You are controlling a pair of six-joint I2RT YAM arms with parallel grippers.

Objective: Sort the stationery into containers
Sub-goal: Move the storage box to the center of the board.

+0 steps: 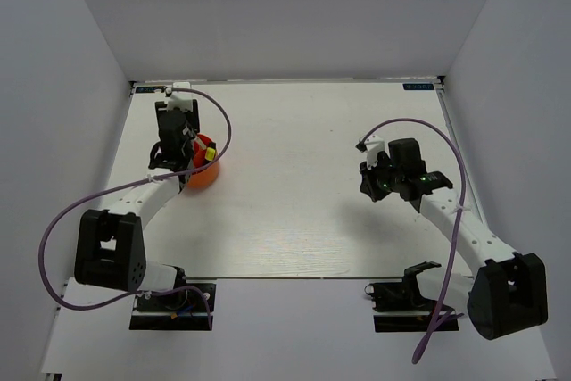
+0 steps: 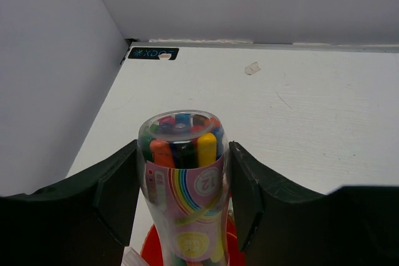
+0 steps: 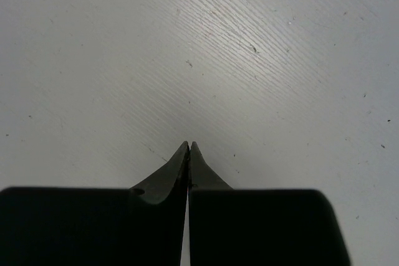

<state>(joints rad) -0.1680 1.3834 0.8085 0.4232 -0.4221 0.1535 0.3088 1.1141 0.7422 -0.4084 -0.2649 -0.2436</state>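
Left gripper [image 2: 182,194] clamps the pink cylindrical tube [image 2: 182,154] between its two dark fingers [image 2: 118,200], one on each side of the tube's wall. It holds the tube upright directly over the red-orange pot [image 2: 149,248], whose rim shows just beneath the tube's lower end; whether the tube's foot touches the pot's inside cannot be told. Through the clear cap [image 2: 181,126], coloured pen ends show packed inside, yellow and orange nearest the camera. From above, the left arm [image 1: 143,195] runs from its base forward toward the pot, elbow bent, wrist over the pot and pointing forward. Right gripper [image 3: 189,149] is well apart from the pot, across the table [image 1: 294,211]; its fingertips are pressed together with nothing between them, a hand's width above the tabletop. The right arm [image 1: 464,225] slants from its base forward and in toward the pot's side, wrist bent downward
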